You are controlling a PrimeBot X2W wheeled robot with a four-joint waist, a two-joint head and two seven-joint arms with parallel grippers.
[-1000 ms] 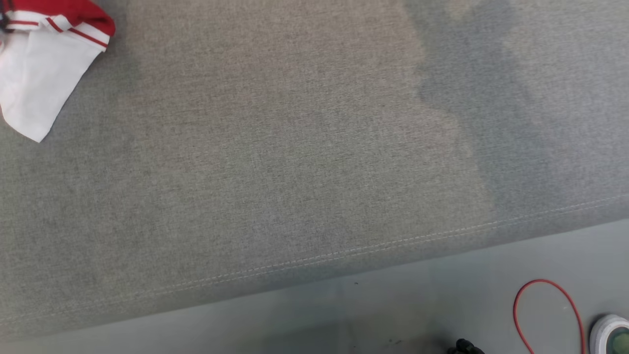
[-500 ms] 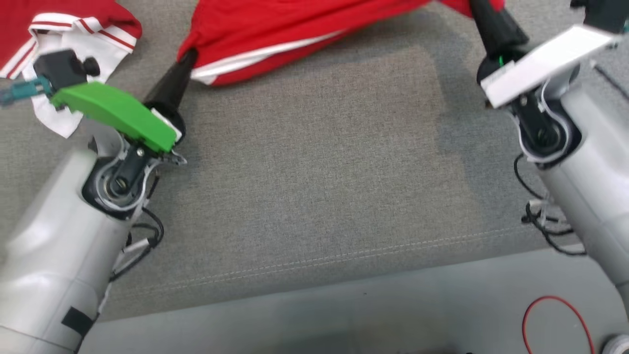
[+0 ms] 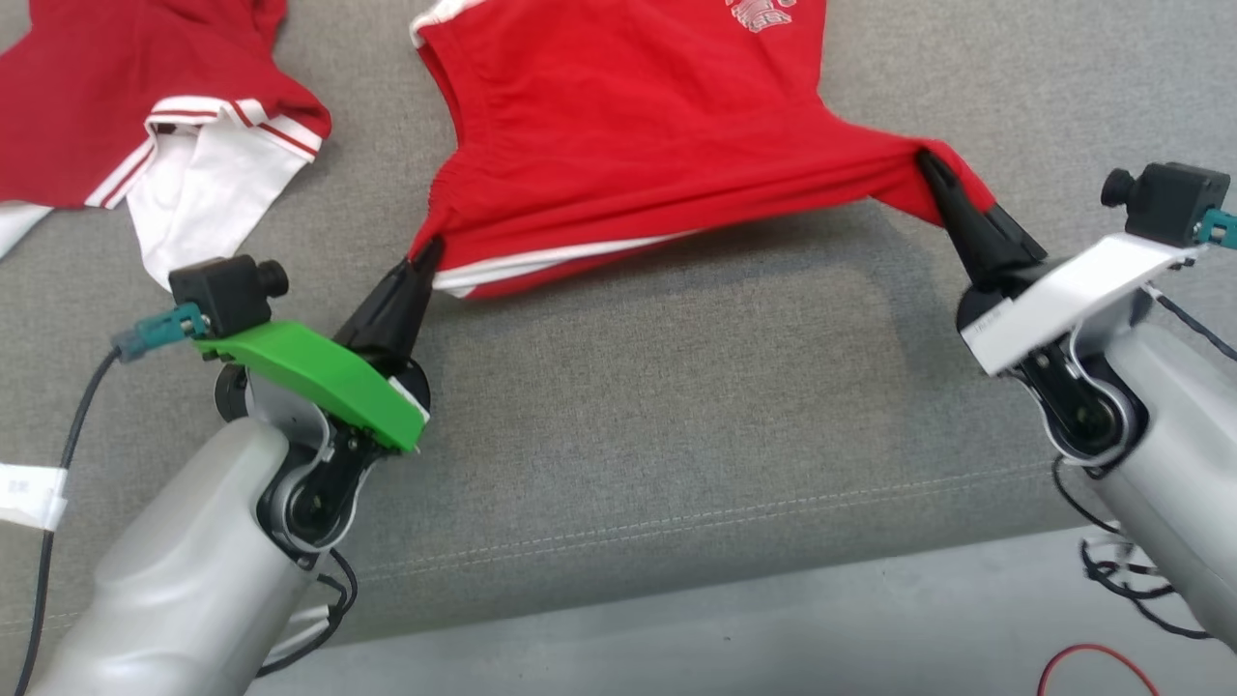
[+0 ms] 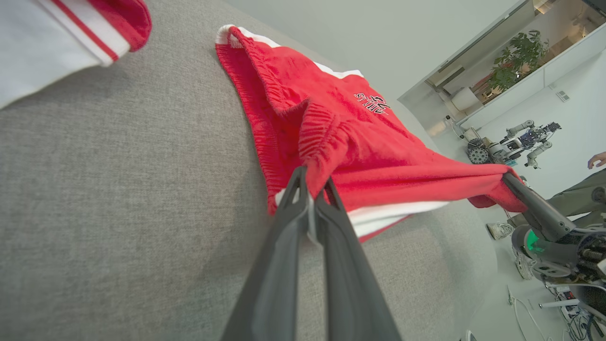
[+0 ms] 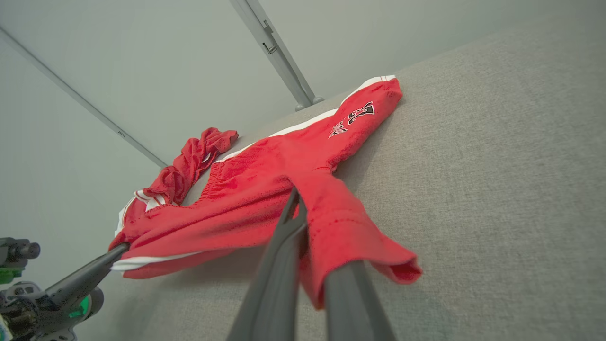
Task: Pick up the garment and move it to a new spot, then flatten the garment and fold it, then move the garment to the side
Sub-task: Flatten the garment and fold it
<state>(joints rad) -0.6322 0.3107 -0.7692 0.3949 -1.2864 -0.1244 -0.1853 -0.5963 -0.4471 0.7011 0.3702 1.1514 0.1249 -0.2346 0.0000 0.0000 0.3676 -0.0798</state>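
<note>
Right now both grippers are pinching the red shorts [image 3: 628,135]. The left gripper [image 3: 425,253] is closed on a corner by the stretchy waistband. The right gripper [image 3: 930,166] is closed on a bunch of cloth at the other side. They hold the two spots far apart, so the cloth between them is pulled tight and does not bunch up.

The shorts are in the middle of the table [image 3: 676,406], toward its far edge. The far part rests on the grey cloth cover. The held side looks lifted a little, with a shadow under it.

I think this is the moving or flattening step. With both sides held, the shorts could be dragged and laid down smooth in one go. The folding is not yet done.

Another red and white garment [image 3: 145,126] lies by the far left corner, apart from the shorts, so it should not get in the way.
</note>
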